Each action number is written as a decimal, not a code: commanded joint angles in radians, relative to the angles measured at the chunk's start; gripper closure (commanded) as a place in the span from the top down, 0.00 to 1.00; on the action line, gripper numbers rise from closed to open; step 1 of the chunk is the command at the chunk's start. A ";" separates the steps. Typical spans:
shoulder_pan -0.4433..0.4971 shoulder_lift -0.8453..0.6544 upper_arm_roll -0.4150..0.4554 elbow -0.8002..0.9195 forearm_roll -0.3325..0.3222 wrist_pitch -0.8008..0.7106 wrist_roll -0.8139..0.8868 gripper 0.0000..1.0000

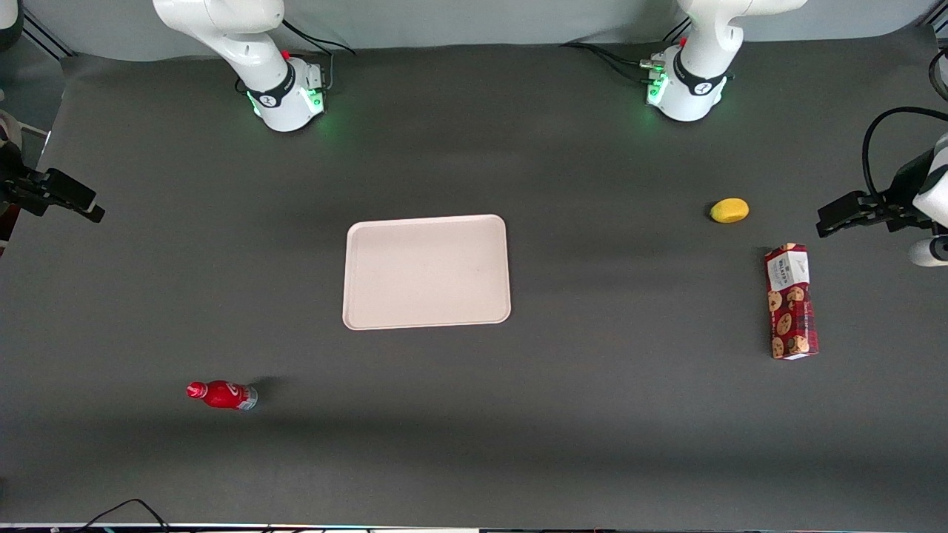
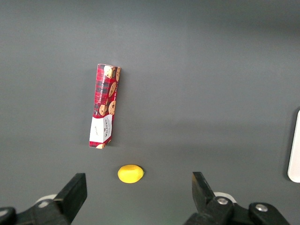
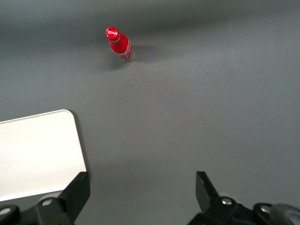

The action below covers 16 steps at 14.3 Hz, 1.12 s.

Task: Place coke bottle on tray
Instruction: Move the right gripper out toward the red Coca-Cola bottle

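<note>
Well, the right arm's black two-fingered hand (image 3: 140, 194) hangs spread and empty at its own end of the dark surface (image 1: 592, 414). The small red-capped coke bottle (image 1: 222, 394) stands, seemingly upright, well apart, nearer the front camera than the pale pinkish-cream rectangular tray (image 1: 426, 272).

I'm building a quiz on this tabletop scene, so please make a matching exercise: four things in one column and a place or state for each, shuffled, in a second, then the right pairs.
Things:
1. coke bottle
2. tray
3. cookie box
4. pincer

Descriptions:
A. lying flat beside a yellow lemon, toward the parked arm's end
B. open, holding nothing, up above the table
C. standing upright, nearer the front camera than the tray
D. mid-table, nothing on it

Pairs: 1-C, 2-D, 3-A, 4-B
</note>
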 commanded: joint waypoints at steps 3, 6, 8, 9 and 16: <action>-0.004 0.000 0.004 0.001 -0.013 0.004 0.012 1.00; -0.004 0.000 0.005 0.001 -0.013 0.004 0.012 1.00; -0.003 0.019 0.005 0.004 -0.011 0.013 0.012 1.00; -0.003 0.044 0.005 0.019 -0.010 0.018 0.012 1.00; 0.017 0.251 0.013 0.150 -0.002 0.119 -0.012 1.00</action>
